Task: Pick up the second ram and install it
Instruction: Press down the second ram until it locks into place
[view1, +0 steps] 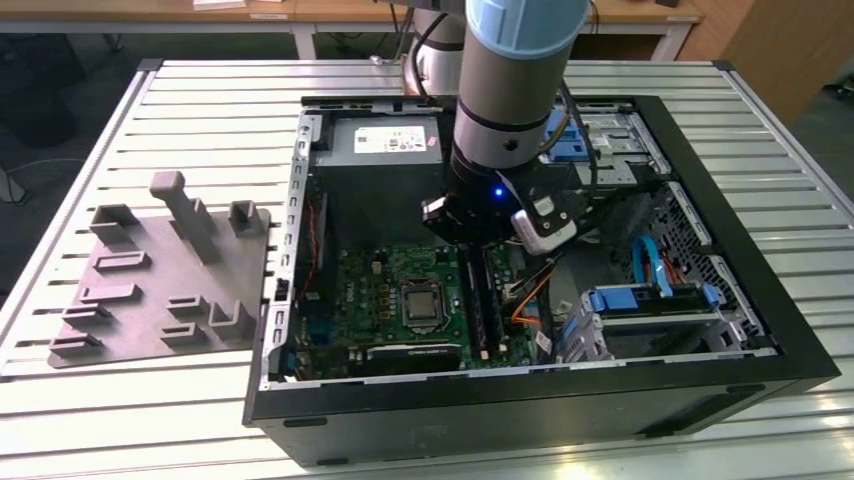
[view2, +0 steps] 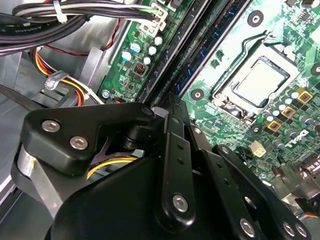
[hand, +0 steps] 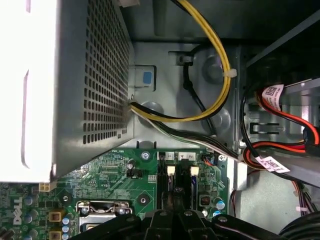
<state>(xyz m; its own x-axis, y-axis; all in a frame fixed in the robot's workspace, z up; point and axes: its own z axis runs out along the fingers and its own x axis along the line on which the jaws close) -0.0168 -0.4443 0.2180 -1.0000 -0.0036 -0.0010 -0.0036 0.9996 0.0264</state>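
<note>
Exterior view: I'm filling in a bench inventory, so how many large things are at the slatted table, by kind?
Computer case: 1
Grey plate with upright blocks: 1
Robot arm: 1
Total: 3

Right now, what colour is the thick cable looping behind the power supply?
Yellow cable, clearest in the first wrist view.

A slatted metal bench fills the exterior view; behind it stands a wooden desk on white legs over dark floor.
</note>
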